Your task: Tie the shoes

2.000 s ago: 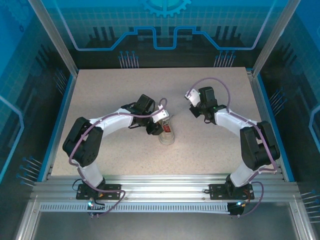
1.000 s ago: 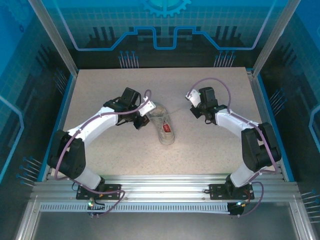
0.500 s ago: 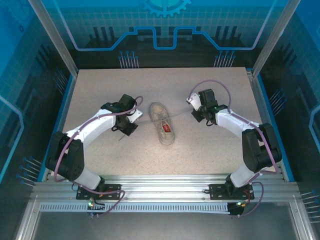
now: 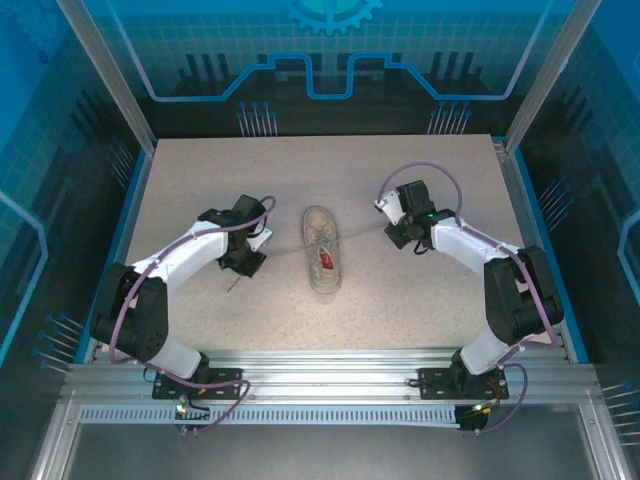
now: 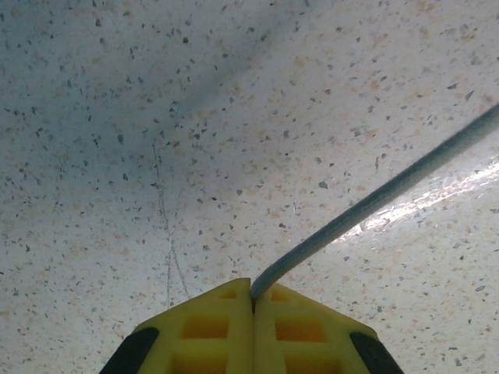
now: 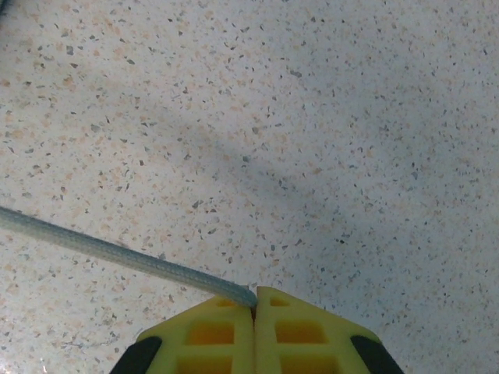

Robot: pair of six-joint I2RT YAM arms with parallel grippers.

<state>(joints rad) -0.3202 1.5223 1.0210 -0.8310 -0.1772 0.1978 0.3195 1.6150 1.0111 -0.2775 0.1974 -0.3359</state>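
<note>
Shoe (image 4: 322,250) lies mid-frame on speckled worktop (image 4: 200,180), between the two arms. To its left, left pincer (image 5: 253,292) is pinched tight on a lace (image 5: 374,199), which runs straight off toward upper right in the wrist view. To its right, right pincer (image 6: 256,294) is likewise clamped on other lace (image 6: 117,253).

Speckled and stone-like, faintly glossy across the surface (image 5: 117,117); woven and matt along the lace (image 5: 374,199); smooth yellow plastic on the left tool (image 5: 253,290).
</note>
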